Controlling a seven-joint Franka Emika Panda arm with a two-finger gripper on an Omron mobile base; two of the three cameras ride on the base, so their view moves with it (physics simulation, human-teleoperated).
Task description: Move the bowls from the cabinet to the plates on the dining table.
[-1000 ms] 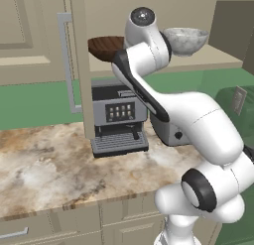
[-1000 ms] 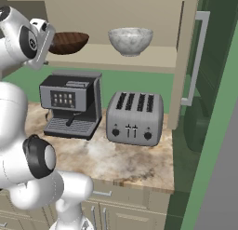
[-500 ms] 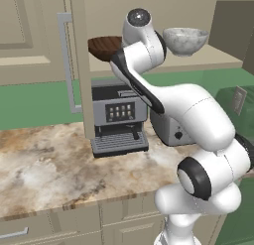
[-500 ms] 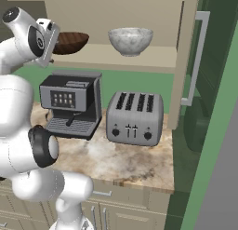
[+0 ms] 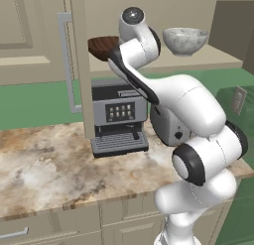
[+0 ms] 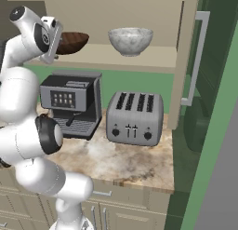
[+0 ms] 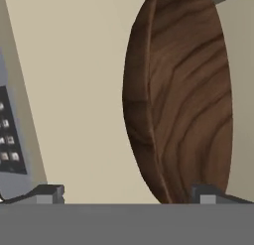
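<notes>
On the beige shelf [image 5: 213,56] [image 6: 116,56] of the open cabinet sit both bowls. The dark brown wood-grained bowl [image 5: 100,45] [image 6: 73,41] [image 7: 183,100] is on the left and the pale marbled bowl [image 5: 184,39] [image 6: 130,39] on the right. My gripper [image 7: 129,194] is open at the brown bowl's side. Its two tips stand wide apart, and in the hand view the bowl's rim lies ahead of them, nearer one tip. I see no touch. The plates and the dining table are out of view.
A coffee machine [image 5: 119,115] [image 6: 69,103] and a toaster [image 6: 135,117] [image 5: 168,126] stand on the marbled counter [image 5: 49,164] under the shelf. Open cabinet doors with silver bar handles [image 5: 67,60] [image 6: 197,57] flank the shelf on both sides.
The hand has moved a little closer to the brown bowl on the shelf. The jaws have stayed open, and both bowls are where they were.
</notes>
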